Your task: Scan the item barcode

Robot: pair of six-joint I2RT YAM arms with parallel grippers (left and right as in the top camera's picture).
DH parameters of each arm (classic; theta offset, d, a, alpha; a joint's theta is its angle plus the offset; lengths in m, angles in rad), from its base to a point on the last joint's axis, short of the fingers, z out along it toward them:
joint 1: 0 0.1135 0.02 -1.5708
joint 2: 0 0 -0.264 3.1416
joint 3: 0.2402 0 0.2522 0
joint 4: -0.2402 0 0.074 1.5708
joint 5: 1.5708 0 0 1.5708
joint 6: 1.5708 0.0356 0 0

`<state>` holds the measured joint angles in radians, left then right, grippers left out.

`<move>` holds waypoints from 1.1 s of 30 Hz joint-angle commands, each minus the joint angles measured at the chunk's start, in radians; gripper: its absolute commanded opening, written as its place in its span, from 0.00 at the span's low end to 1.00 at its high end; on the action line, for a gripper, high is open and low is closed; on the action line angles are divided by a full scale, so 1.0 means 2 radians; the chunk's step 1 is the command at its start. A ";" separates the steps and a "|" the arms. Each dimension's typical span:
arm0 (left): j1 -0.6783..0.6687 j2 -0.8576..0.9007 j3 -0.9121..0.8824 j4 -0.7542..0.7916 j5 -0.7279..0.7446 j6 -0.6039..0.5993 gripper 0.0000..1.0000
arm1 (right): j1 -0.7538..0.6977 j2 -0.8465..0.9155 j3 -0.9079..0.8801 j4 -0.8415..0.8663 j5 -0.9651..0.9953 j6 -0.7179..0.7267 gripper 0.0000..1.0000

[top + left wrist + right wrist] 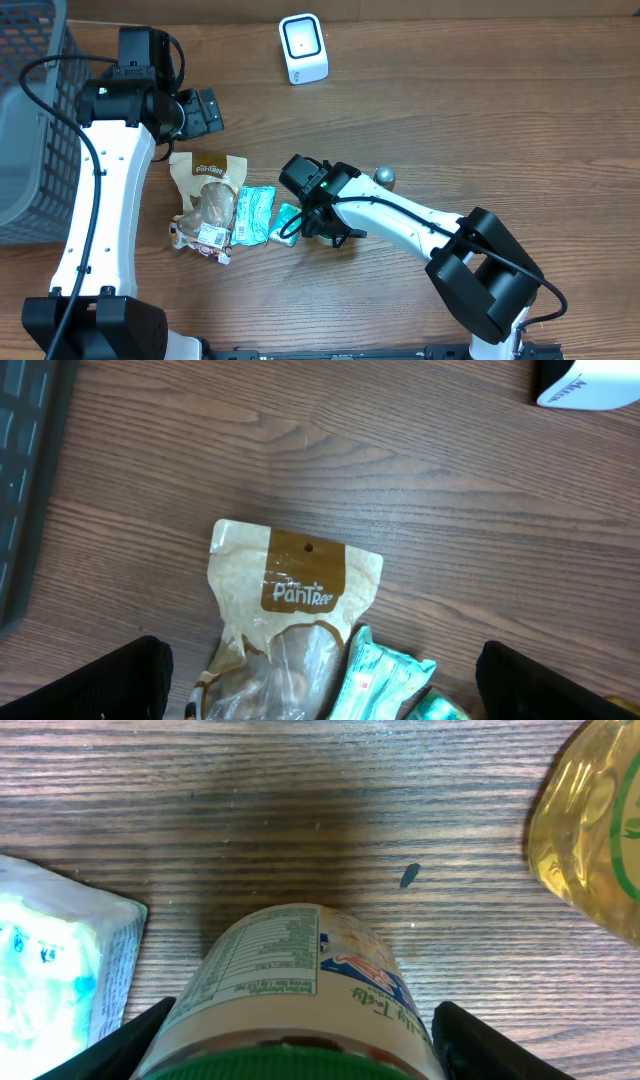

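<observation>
Presently, right pincer (305,1012): its fingers (110,1045) straddle a bottle (300,970) standing upright on the tabletop (300,810). Both pads sit right against the bottle's flanks. Whether they press it or only bracket it, I cannot tell. The green lid (290,1068) points back toward the wrist, and the base points out past the fingertips. The label faces sideways: a white nutrition panel beside red-and-blue print.

Just outside one finger lies a pale teal packet (50,970), apart from the bottle. Ahead and off toward the other finger is a glossy yellow item (590,830), only partly in frame.

Left pincer (325,685): jaws spread wide, nothing between them, held above the tabletop. Below and ahead of it lies a tan snack bag (295,585) marked "Pantree", flat. A teal wrapper (385,680) overlaps the bag's edge on the side of one finger. Far ahead on that same side is a corner of the white scanner (590,385). On the opposite side is the dark basket (25,480).

In the overhead view the scanner stands well beyond both pincers, well apart from the bottle.
</observation>
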<state>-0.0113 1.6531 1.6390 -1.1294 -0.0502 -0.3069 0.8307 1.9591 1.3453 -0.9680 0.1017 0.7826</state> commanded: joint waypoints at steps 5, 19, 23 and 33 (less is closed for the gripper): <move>0.001 -0.003 0.006 0.002 -0.005 0.008 1.00 | -0.004 -0.002 0.019 0.001 -0.014 -0.026 0.76; 0.001 -0.003 0.006 0.002 -0.005 0.008 1.00 | -0.004 -0.001 0.021 -0.006 -0.014 -0.028 0.72; 0.001 -0.003 0.006 0.002 -0.005 0.008 1.00 | -0.004 -0.001 0.014 -0.001 -0.014 -0.027 0.71; 0.001 -0.003 0.006 0.002 -0.005 0.008 1.00 | -0.004 -0.001 0.005 -0.003 -0.014 -0.027 0.67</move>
<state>-0.0113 1.6531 1.6390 -1.1294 -0.0502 -0.3069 0.8299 1.9591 1.3613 -0.9798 0.0788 0.7334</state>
